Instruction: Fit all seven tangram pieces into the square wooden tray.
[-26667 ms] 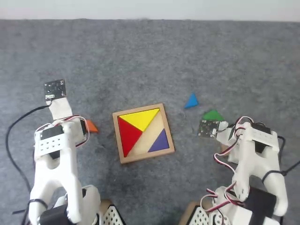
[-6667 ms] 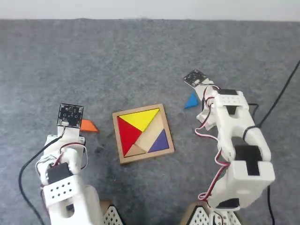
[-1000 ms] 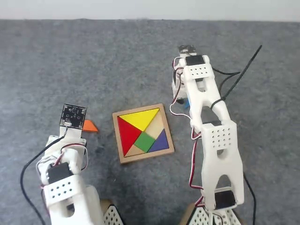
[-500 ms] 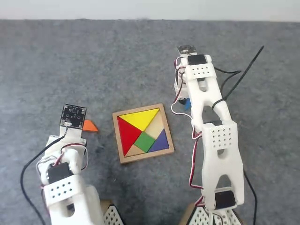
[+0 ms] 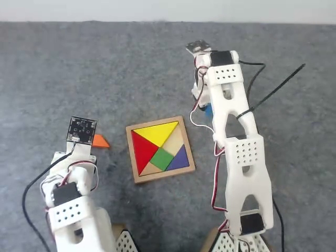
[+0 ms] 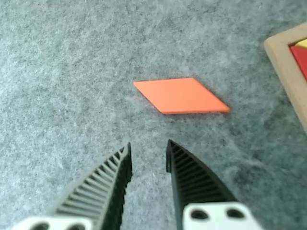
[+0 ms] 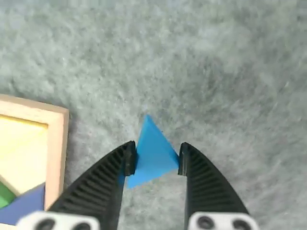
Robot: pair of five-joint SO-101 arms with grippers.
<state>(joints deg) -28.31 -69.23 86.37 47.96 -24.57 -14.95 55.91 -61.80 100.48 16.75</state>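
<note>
On the left part of the grey mat [image 5: 105, 68], the left gripper [image 6: 147, 146] hangs low over the mat, with its two fingers a little spread and holding nothing. From above, its wrist board covers these fingers, but the left wrist view shows them plainly. Just beyond the fingertips lies the orange parallelogram [image 6: 181, 96]. It is flat on the mat, apart from the fingers and near the left side of the tray.

The square wooden tray [image 5: 131, 155] sits about the middle of the mat, closer to the near edge and turned slightly. Inside it lie four pieces:
- the yellow triangle [image 5: 157, 132], along the far side
- the red triangle [image 5: 143, 149], along the left side
- the green square [image 5: 163, 158], in the centre
- the purple triangle [image 5: 179, 158], toward the near right corner

Bare wood shows at the right side and at the near side of the tray.

To the right of the tray's far right corner, the blue triangle [image 7: 152, 151] is held just off the mat. From above, the right arm covers most of it. The right wrist view shows it between the fingers of the right gripper [image 7: 156, 154], which press against its two sides and pinch it. That view also shows a corner of the tray near the triangle.
</note>
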